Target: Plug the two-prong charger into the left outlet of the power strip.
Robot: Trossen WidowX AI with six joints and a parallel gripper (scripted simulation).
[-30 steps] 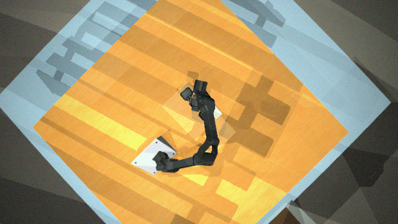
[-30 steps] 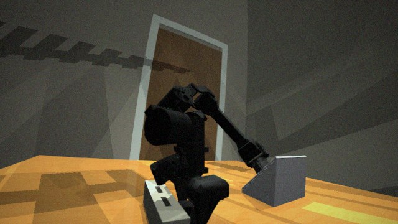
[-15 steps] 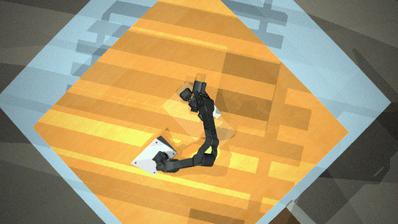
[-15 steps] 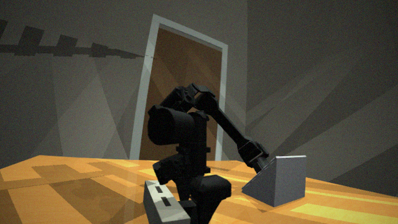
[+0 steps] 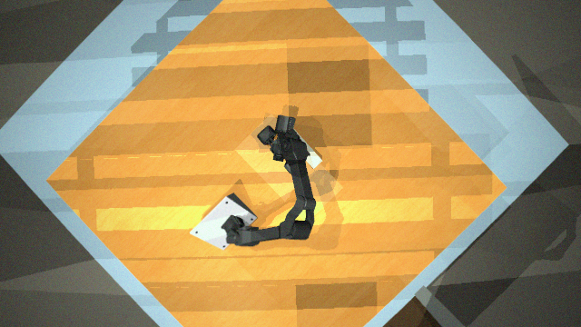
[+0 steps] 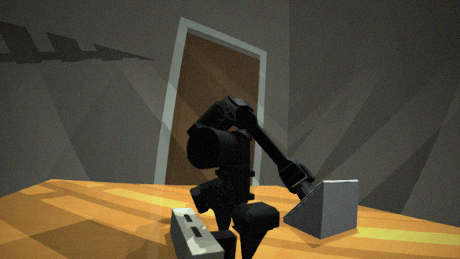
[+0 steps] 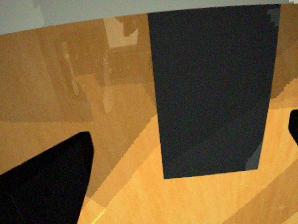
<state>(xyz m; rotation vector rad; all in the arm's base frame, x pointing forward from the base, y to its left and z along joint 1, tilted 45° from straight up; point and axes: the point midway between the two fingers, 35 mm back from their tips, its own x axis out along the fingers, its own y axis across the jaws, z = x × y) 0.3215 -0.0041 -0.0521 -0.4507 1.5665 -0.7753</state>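
Nearest in your exterior view, the pale power strip [image 6: 201, 235] [image 5: 314, 160] [image 7: 30, 12] shows dark slots, hidden from above by the arm. Beside it stands a plain dark block [image 6: 228, 242] [image 7: 215, 95], apparently the charger, beneath your gripper [image 6: 236, 242] [image 7: 192, 131] [image 5: 278, 144], its fingers spread and empty.

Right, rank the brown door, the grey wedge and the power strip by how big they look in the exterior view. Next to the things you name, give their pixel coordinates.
1. Brown door [image 5: 404, 314] [image 6: 219, 72], even partly covered
2. Grey wedge [image 5: 210, 224] [image 6: 340, 208]
3. Power strip [image 5: 314, 160] [image 6: 198, 237] [image 7: 30, 14], cut off below

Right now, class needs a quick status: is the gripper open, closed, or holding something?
Gripper: open, jaws wide apart, holding nothing.
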